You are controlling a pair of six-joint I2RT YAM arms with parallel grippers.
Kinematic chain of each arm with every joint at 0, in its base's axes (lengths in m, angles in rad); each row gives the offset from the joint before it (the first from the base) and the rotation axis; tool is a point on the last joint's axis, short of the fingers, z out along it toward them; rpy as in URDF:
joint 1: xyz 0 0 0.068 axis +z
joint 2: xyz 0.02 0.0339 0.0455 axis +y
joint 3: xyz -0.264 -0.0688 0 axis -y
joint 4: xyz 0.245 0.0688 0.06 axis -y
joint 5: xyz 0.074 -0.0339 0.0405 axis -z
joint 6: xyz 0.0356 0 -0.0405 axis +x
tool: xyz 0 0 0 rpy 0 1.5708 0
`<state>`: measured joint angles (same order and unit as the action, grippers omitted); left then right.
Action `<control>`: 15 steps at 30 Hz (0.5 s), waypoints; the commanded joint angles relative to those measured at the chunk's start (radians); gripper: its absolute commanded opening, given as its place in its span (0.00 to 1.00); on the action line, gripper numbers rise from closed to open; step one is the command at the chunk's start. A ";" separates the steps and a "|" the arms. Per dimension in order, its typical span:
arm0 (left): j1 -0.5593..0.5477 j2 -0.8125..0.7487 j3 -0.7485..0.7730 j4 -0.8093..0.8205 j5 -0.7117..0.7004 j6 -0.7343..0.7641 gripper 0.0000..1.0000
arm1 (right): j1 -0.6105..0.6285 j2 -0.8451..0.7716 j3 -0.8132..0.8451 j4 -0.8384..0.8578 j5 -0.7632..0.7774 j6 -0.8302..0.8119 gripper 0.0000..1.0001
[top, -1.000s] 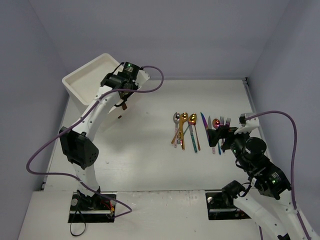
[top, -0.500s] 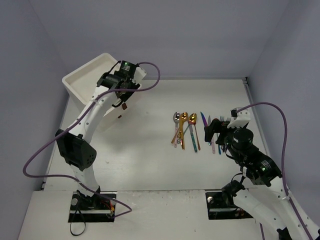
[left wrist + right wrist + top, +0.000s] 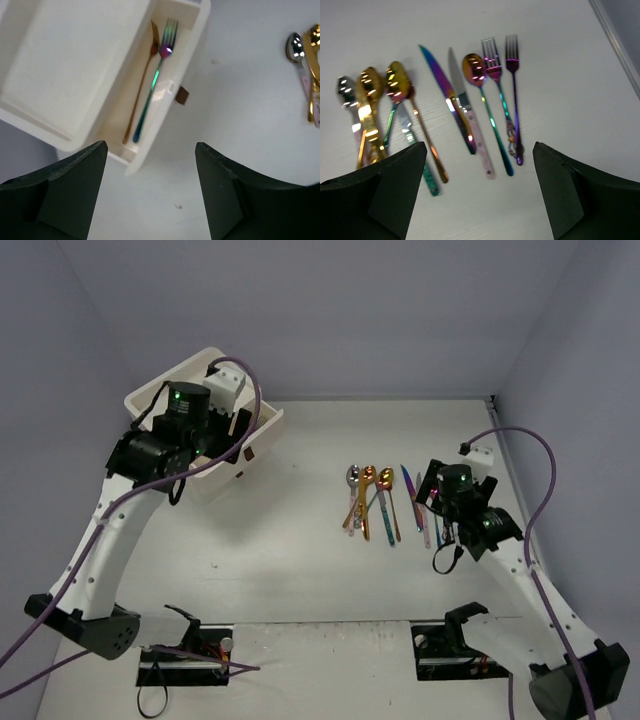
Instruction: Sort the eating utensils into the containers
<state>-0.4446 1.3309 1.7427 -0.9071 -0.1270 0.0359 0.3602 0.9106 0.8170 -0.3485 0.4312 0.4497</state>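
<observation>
the left gripper (image 3: 150, 147) hangs with its jaws spread wide and nothing between them, above the near end of the pulled-out drawer (image 3: 196, 35) of the white cabinet (image 3: 65, 65). a teal fork (image 3: 152, 85) and a copper utensil (image 3: 142, 90) lie side by side in that drawer, and its brown handle (image 3: 183, 95) faces the table (image 3: 250, 150). the right gripper (image 3: 479, 147) is just as wide open and empty, over the row of loose utensils (image 3: 465, 125): spoons on the left, two knives (image 3: 440, 80) in the middle, then a spoon (image 3: 474, 67) and two forks (image 3: 512, 50).
</observation>
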 commanded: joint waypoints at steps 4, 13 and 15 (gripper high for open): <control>0.003 -0.208 -0.409 0.190 0.191 -0.163 0.69 | -0.306 0.149 -0.002 0.141 -0.172 -0.004 0.82; 0.004 -0.367 -0.695 0.324 0.152 -0.229 0.69 | -0.425 0.382 0.024 0.275 -0.275 -0.070 0.69; 0.004 -0.389 -0.716 0.327 0.142 -0.225 0.69 | -0.458 0.443 0.020 0.302 -0.319 -0.088 0.67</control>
<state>-0.4438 1.0287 1.0346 -0.7103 0.0231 -0.1552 -0.0416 1.2537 0.8118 -0.1516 0.2042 0.4132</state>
